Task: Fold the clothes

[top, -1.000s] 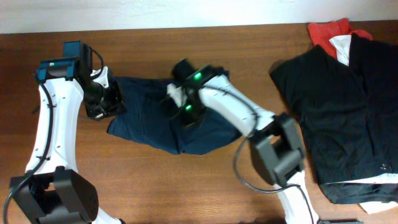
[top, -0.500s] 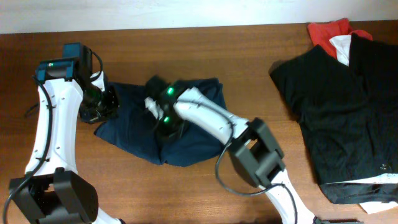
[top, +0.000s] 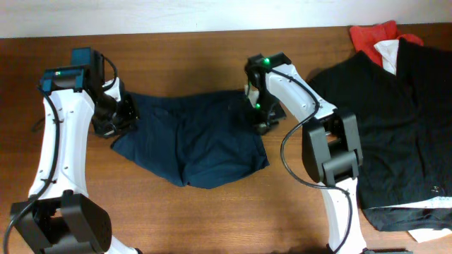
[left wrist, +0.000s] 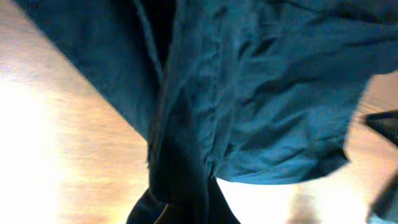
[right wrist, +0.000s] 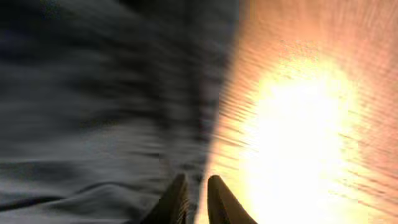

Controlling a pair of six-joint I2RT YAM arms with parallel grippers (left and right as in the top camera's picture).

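Observation:
The dark navy shorts (top: 191,141) are held up at the left by my left gripper, the rest lying on the wooden table (top: 212,56). My left gripper (top: 116,118) is shut on the shorts' left edge. In the left wrist view the navy fabric (left wrist: 249,93) fills part of the frame and bunches into the jaws (left wrist: 180,202). My right gripper (top: 260,118) is at the shorts' right edge. In the blurred right wrist view its fingers (right wrist: 194,186) are nearly together, over the edge of the fabric (right wrist: 93,112) beside the bare table (right wrist: 298,112).
A pile of other clothes lies at the right end of the table: a large black garment (top: 395,120), with a red one (top: 373,34) and a white one (top: 388,53) at its far edge. More white cloth (top: 431,233) shows at the front right.
My right gripper has swung from the middle of the shorts to their right edge. The left gripper has stayed nearly still, holding the left edge.

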